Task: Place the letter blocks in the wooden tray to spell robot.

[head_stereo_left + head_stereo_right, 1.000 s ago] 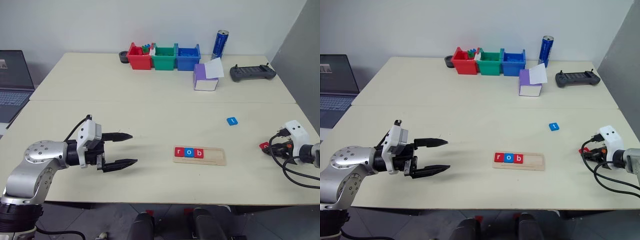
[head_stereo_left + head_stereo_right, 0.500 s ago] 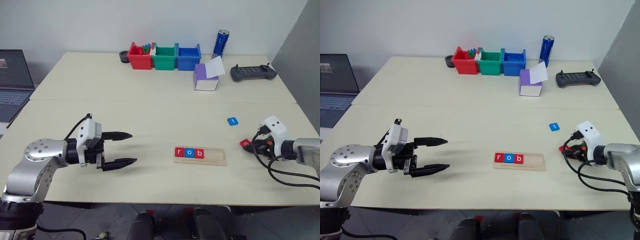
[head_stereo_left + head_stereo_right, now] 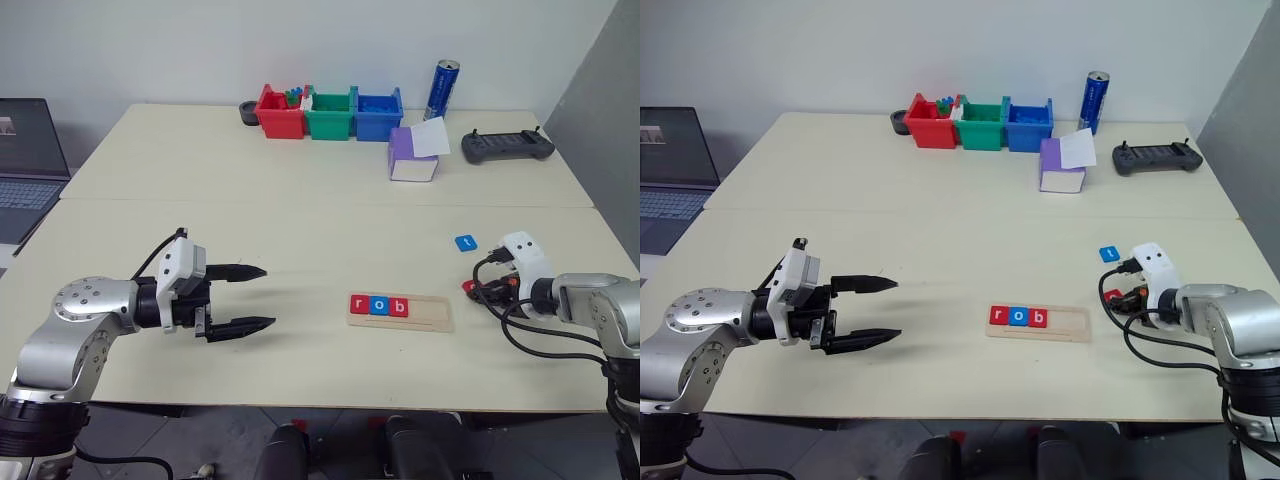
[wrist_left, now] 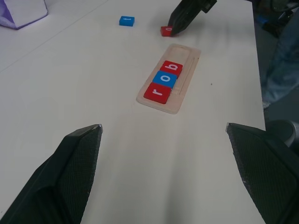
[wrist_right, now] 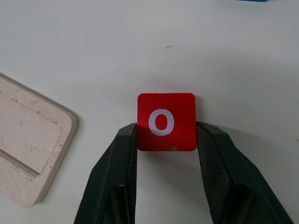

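The wooden tray lies on the table's near half. Three letter blocks sit at its left end: red "r", blue "o", red "b". Its right part is bare. My right gripper is shut on a red "o" block, low over the table just right of the tray's end. A blue "t" block lies on the table behind it. My left gripper hangs open, left of the tray, pointing toward it with nothing between its fingers.
Red, green and blue bins line the far edge, with a blue can and a black controller to their right. A purple-and-white box stands in front. A laptop sits at far left.
My right gripper has carried the red "o" block leftward, from near the table's right edge to just beside the tray. The left gripper has kept still.
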You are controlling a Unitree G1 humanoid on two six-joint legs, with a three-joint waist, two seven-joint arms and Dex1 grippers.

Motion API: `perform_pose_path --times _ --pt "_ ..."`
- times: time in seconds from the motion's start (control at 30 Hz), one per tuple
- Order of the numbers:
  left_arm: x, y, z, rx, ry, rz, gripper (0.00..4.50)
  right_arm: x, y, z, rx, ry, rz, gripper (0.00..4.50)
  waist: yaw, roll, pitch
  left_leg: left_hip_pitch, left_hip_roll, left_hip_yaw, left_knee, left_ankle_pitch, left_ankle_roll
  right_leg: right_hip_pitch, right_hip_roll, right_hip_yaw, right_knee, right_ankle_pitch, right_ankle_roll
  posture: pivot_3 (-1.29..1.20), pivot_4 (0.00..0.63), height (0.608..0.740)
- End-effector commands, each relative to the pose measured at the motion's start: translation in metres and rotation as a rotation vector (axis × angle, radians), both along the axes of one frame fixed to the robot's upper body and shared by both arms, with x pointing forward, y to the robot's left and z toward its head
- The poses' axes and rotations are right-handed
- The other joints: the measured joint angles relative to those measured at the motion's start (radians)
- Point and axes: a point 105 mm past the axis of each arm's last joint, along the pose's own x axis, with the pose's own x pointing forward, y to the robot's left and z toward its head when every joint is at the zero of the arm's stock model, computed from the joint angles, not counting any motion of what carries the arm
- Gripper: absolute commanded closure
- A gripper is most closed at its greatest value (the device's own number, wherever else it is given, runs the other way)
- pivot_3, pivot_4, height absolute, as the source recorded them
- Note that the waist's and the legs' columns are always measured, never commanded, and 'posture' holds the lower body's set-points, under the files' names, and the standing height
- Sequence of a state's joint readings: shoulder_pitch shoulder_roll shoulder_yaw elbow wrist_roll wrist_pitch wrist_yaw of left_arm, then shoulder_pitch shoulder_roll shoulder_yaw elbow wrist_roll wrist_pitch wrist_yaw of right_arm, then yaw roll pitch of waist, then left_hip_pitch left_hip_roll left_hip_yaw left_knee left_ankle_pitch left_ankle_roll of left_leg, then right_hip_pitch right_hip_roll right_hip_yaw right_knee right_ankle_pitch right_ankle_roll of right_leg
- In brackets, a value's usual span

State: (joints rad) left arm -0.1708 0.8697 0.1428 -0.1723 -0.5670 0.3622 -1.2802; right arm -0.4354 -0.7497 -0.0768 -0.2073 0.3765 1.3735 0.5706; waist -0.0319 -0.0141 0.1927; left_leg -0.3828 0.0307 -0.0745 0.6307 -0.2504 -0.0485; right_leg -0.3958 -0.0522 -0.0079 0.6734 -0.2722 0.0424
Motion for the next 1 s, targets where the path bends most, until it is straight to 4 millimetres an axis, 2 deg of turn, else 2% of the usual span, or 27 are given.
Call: perform_pose_path --times 0.03,0.13,0.37,0.57,0.77,0.8,0.83,1.0 --pt "-0.001 -0.001 0.006 0.003 -0.036 -0.016 0.00 -0.002 -0.010 0.000 -0.020 0.013 -0.051 3.06 0.000 0.000 0.000 0.000 0.000 0.000 0.000 0.000 0.000 0.000 0.000 0.000 0.000 0.000 0.000 0.00 0.150 0.740" --pt "-0.001 0.001 0.005 0.006 -0.035 -0.013 0.00 -0.008 -0.015 0.001 -0.022 0.027 -0.102 3.06 0.002 0.000 0.000 0.000 0.000 0.000 0.000 0.000 0.000 0.000 0.000 0.000 0.000 0.000 0.000 0.00 0.150 0.740" --pt "-0.001 0.001 0.005 0.005 -0.041 -0.012 0.00 -0.034 -0.001 -0.005 0.011 0.039 -0.122 3.06 0.004 -0.001 -0.001 0.000 0.000 -0.001 0.000 0.000 0.000 0.000 0.000 -0.001 0.000 0.000 0.000 0.00 0.150 0.740" --pt "0.001 0.000 0.005 0.008 -0.041 -0.021 0.00 -0.032 0.003 -0.015 0.046 0.040 -0.181 3.06 0.002 -0.003 -0.002 0.001 0.000 -0.001 0.000 0.000 0.000 0.000 0.000 -0.001 0.001 0.000 0.000 0.00 0.150 0.740" --pt "0.002 -0.001 0.005 0.014 -0.042 -0.022 0.00 -0.028 -0.008 -0.025 0.021 0.079 -0.262 3.06 0.000 -0.010 -0.006 0.002 0.000 -0.001 0.000 0.000 0.000 0.001 0.000 0.000 0.001 0.000 0.000 0.00 0.150 0.740" --pt "0.002 -0.001 0.005 0.014 -0.042 -0.021 0.00 -0.028 -0.007 -0.026 0.027 0.085 -0.259 2.50 0.000 -0.010 -0.006 0.002 0.000 -0.001 0.000 0.000 0.000 0.002 0.000 -0.001 0.001 0.000 0.000 0.00 0.150 0.740" --pt "0.002 -0.001 0.005 0.014 -0.042 -0.021 0.00 -0.029 -0.006 -0.027 0.031 0.088 -0.257 2.31 0.000 -0.011 -0.007 0.002 0.000 -0.001 0.000 0.000 0.000 0.002 0.000 -0.001 0.001 0.000 0.000 0.00 0.150 0.740" --pt "0.001 0.000 0.005 0.016 -0.042 -0.017 0.00 -0.024 -0.003 -0.020 0.050 0.070 -0.244 0.61 0.000 -0.014 -0.009 0.004 0.000 -0.002 0.000 0.000 0.000 0.005 0.000 -0.001 -0.001 0.000 0.001 0.00 0.150 0.740"
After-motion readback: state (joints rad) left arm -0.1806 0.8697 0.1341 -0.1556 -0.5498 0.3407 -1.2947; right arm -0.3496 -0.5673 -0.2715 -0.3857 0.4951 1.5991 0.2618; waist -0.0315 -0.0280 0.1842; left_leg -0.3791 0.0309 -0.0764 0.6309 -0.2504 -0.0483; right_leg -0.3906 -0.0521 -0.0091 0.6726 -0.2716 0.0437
